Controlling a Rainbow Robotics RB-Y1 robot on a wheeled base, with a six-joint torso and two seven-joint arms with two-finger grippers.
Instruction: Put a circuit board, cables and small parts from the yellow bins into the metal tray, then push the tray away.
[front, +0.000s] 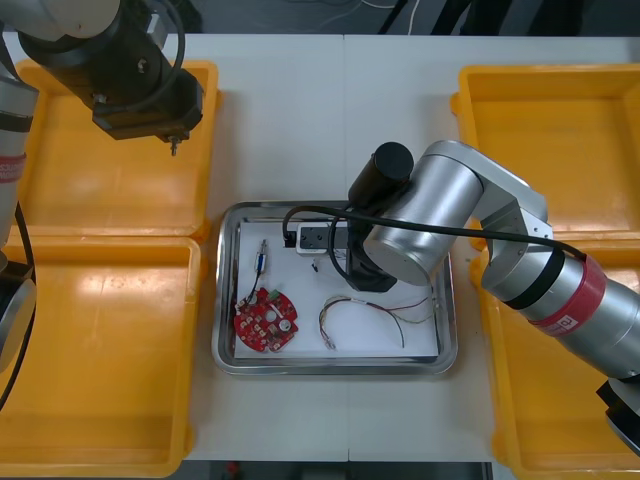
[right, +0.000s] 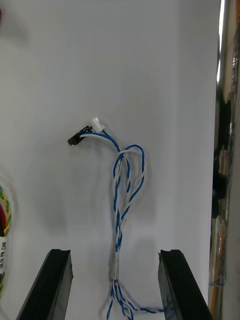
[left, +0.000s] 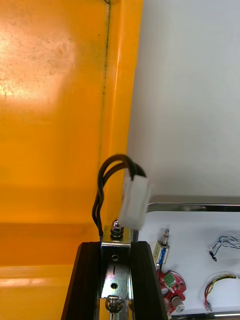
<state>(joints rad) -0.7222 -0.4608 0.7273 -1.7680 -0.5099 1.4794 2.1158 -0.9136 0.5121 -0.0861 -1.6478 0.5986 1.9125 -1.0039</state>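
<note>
Right gripper (right: 115, 255) hangs over the metal tray (front: 228, 345) at bench (front: 280, 120) centre, jaws spread astride the blue-and-white cable (right: 122, 200) resting on the tray floor. Left gripper (left: 116, 248), above the 10 o'clock yellow bin (front: 100, 195), pinches a small metal part (left: 114, 272) with black cable (left: 101, 192), apparently for transfer.

"PK CAN", partly cut off, on a cable tag (right: 2, 254)
</note>
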